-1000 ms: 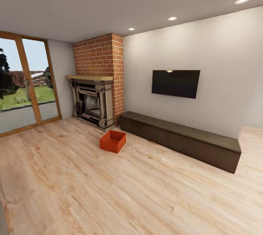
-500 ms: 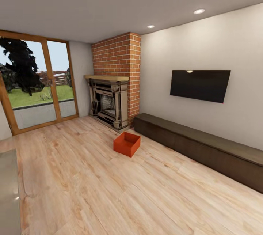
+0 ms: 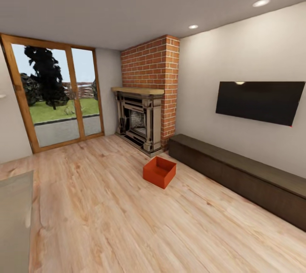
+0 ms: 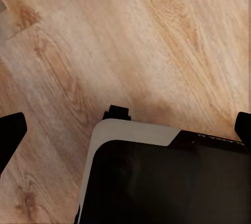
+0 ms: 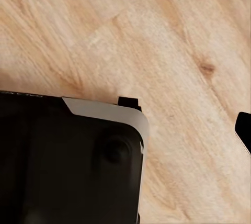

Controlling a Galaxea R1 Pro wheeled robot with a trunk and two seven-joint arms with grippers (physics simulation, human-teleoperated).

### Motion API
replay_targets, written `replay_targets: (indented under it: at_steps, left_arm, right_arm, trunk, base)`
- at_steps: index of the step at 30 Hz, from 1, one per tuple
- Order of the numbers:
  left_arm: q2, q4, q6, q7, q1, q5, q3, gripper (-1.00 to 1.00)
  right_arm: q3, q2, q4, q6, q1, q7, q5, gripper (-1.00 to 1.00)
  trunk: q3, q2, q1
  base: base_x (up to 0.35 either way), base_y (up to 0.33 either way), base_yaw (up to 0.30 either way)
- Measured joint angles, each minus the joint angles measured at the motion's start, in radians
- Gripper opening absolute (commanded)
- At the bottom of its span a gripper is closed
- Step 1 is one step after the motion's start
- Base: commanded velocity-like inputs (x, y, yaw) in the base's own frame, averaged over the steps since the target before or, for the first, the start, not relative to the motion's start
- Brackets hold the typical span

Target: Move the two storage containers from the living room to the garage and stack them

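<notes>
One storage container [image 3: 159, 172], a red-orange open box, sits on the light wood floor [image 3: 106, 222] of the living room, in front of the brick fireplace [image 3: 142, 122] and near the end of a long dark bench [image 3: 238, 175]. It is several steps away from me. In the left wrist view my left gripper [image 4: 127, 130] is open, with black fingertips [image 4: 10, 135] far apart over bare planks and nothing between them. In the right wrist view my right gripper [image 5: 127, 130] hangs over the planks with one fingertip [image 5: 243, 130] at the frame's edge, as wide as the left.
A glass door [image 3: 55, 99] with a wood frame fills the far left wall. A black TV [image 3: 259, 101] hangs over the bench. A grey flat surface [image 3: 15, 222] juts in at the near left. My own dark base [image 4: 167, 182] shows under both wrists.
The head view has swung left, so the fireplace, container and TV sit further right in the picture. The grey surface at the near left has come into view. The container itself has not moved.
</notes>
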Motion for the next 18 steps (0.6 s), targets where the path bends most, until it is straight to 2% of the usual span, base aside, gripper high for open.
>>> replay_targets:
  at_steps: [18]
  left_arm:
    - [0.000,0.000,0.000,0.000,0.000,0.000,0.000,1.00]
  right_arm:
    - [0.000,0.000,-0.001,0.000,0.000,0.000,0.000,1.00]
  trunk:
    - [0.000,0.000,0.000]
  base:
    - [0.323,0.000,0.001]
